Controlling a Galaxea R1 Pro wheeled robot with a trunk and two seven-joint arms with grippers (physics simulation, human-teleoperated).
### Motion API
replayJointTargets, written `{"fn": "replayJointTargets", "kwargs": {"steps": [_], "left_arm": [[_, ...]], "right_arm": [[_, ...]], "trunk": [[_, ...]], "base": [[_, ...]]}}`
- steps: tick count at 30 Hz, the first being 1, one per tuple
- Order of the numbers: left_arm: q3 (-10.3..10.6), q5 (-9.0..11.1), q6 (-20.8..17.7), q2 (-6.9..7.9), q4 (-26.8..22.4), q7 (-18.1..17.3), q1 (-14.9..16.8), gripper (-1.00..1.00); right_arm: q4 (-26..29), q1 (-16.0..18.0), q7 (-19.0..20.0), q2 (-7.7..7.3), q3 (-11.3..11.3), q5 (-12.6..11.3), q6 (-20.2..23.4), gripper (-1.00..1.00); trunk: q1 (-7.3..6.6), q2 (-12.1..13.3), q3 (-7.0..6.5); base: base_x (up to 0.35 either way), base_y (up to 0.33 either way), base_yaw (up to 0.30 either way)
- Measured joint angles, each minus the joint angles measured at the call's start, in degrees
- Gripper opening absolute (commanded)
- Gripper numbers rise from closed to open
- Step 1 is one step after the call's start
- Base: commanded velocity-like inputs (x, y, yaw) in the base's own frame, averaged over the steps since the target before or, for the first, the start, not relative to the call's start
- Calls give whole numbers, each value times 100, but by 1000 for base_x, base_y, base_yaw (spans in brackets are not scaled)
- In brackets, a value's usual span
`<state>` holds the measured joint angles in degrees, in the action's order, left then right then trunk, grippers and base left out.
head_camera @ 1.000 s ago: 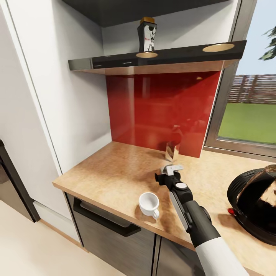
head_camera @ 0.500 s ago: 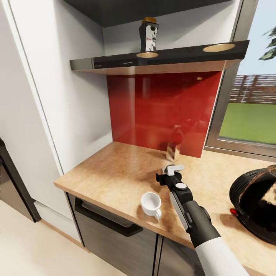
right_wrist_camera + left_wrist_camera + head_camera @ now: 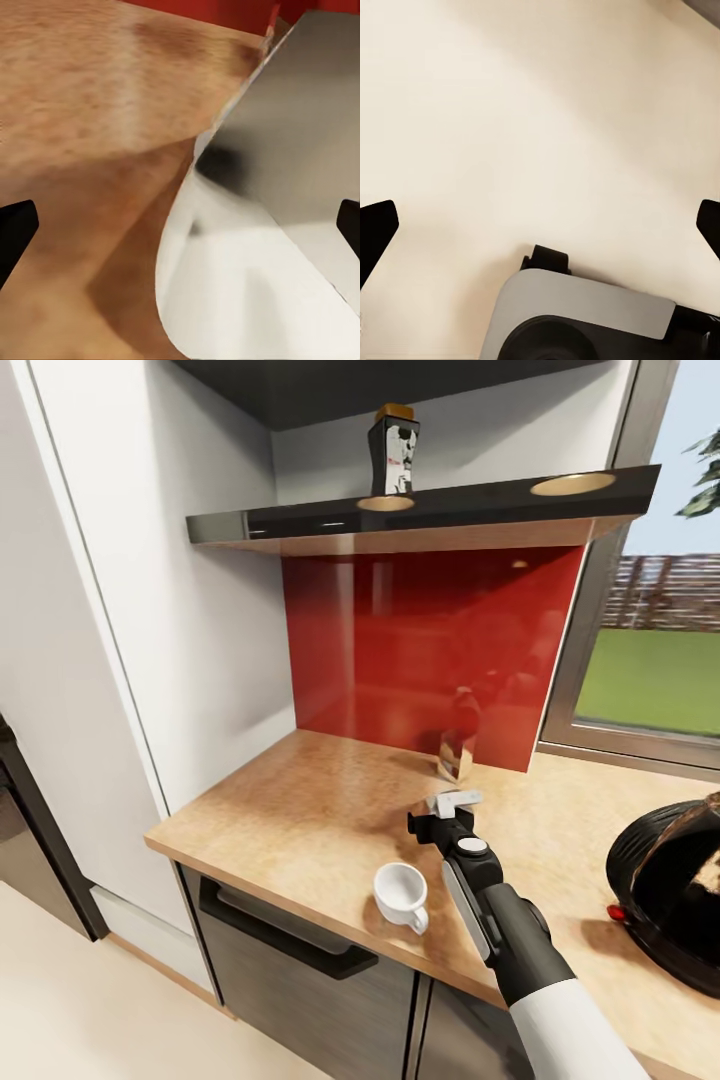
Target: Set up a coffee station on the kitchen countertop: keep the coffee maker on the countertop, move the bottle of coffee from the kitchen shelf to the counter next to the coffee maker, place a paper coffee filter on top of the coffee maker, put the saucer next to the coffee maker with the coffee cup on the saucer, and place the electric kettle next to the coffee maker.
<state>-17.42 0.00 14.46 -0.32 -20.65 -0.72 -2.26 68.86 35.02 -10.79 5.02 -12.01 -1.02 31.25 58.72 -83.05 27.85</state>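
Your right arm reaches up from the lower right of the head view, over a speckled tan tabletop (image 3: 300, 815). Its pincer (image 3: 450, 802) grips a pale, curved paper filter (image 3: 452, 798) just above the surface, in the middle of the frame. In the right wrist view that filter (image 3: 262, 225) fills the right half, curling between the dark fingertips (image 3: 15, 229) at the edges.

A white coffee cup (image 3: 402, 893) sits near the tabletop's front edge, just left of your forearm, with its handle toward the lower right. At the right edge, a black rounded coffee maker (image 3: 668, 895) stands on the tabletop, partly cut off. A small shiny object (image 3: 455, 752) stands against the red back panel (image 3: 420, 650); what it is cannot be told.

At upper centre, the coffee bottle (image 3: 395, 454) stands upright on the dark shelf (image 3: 300, 520). A window (image 3: 655, 630) fills the upper right.

In the left wrist view, your left pincer's dark fingertips (image 3: 376, 232) sit wide apart at the frame edges, holding nothing, over pale cream floor (image 3: 540, 127).
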Motion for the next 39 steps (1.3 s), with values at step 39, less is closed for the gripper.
{"fn": "replayJointTargets", "kwargs": {"steps": [39], "left_arm": [[0, 0, 7, 1, -4, 0, 0, 100]], "right_arm": [[-1, 0, -309, 9, -5, 1, -1, 100]], "trunk": [[1, 0, 0]], "base": [[7, 16, 0]]}}
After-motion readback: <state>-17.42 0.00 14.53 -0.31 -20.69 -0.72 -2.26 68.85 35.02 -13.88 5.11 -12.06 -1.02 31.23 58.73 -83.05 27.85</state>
